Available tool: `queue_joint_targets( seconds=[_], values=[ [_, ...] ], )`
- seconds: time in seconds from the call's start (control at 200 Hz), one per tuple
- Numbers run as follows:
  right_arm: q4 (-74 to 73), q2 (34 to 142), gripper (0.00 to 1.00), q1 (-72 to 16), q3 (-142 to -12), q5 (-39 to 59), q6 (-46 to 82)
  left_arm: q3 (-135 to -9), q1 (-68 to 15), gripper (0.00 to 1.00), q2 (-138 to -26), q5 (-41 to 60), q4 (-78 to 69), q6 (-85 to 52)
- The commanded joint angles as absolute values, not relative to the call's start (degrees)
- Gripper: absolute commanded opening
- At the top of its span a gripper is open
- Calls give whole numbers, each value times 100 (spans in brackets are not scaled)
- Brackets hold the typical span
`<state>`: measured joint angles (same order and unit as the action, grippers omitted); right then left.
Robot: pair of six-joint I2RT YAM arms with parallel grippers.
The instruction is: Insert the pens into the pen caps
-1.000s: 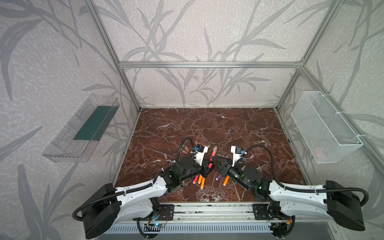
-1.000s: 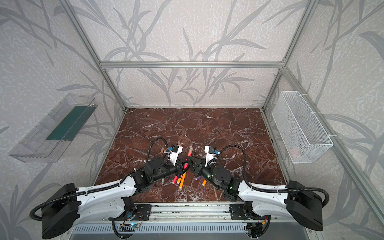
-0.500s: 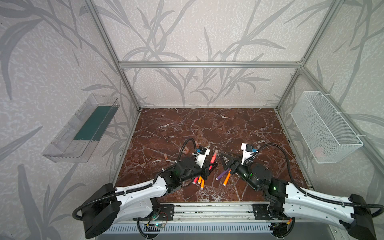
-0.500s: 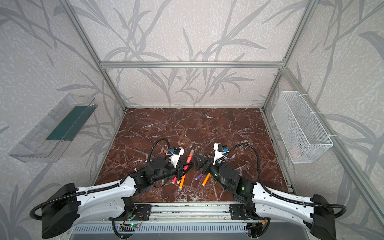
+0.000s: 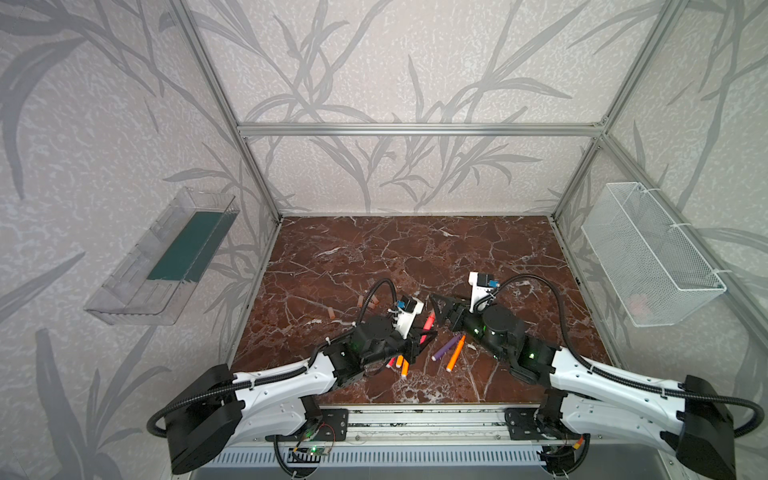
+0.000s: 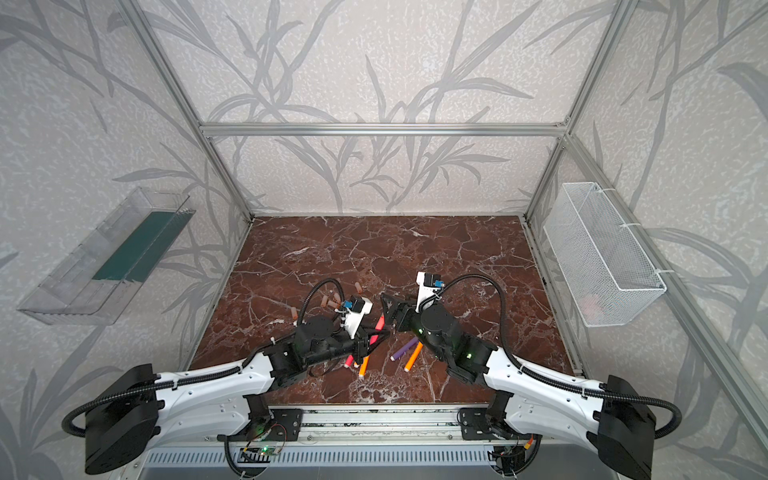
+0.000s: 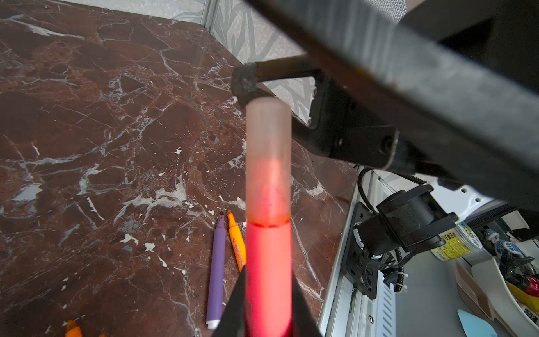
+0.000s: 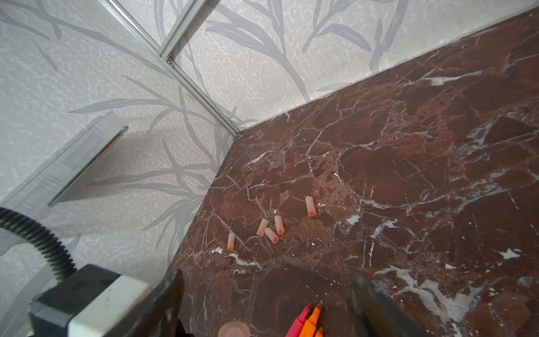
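My left gripper (image 7: 267,291) is shut on a pink-red pen (image 7: 268,262) that points up and away from it, with a translucent pen cap (image 7: 268,151) seated over its tip. In both top views the pen (image 5: 428,324) sits between the two grippers. My right gripper (image 8: 268,291) is open and empty, just beyond the capped end (image 8: 233,329). A purple pen (image 5: 444,351) and an orange pen (image 5: 456,353) lie side by side on the marble. More orange pens (image 5: 402,365) lie under the left arm. Several loose pen caps (image 8: 271,235) lie farther back on the left.
A clear plastic tray (image 5: 166,257) hangs on the left wall and a white wire basket (image 5: 648,257) on the right wall. The aluminium rail (image 5: 415,419) runs along the marble floor's front edge. Frame posts stand at the back corners.
My right gripper has opened and moved a little farther out over the table, still near the cap on the pink-red pen. The left gripper has kept its hold and hardly moved.
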<state>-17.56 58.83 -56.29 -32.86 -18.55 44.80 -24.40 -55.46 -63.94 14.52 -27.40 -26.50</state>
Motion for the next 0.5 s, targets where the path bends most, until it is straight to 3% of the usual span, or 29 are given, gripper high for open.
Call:
queue_joint_targets(
  seconds=[0.0, 0.14, 0.325, 0.5],
  values=[
    [-1818, 6060, 69, -5583, -3572, -1597, 4509, -2619, -5573, 0, -6409, 1528, -2811, -2534],
    [-1939, 6328, 61, -5552, -3689, -1358, 4590, -2628, -5572, 0, -6420, 1512, -2813, -2516],
    [-2013, 6602, 41, -5552, -3790, -1039, 4722, -2641, -5572, 0, -6451, 1474, -2834, -2508],
    [-1969, 6741, 2, -5555, -3803, -802, 4735, -2667, -5572, 0, -6469, 1303, -2850, -2514]
  ],
)
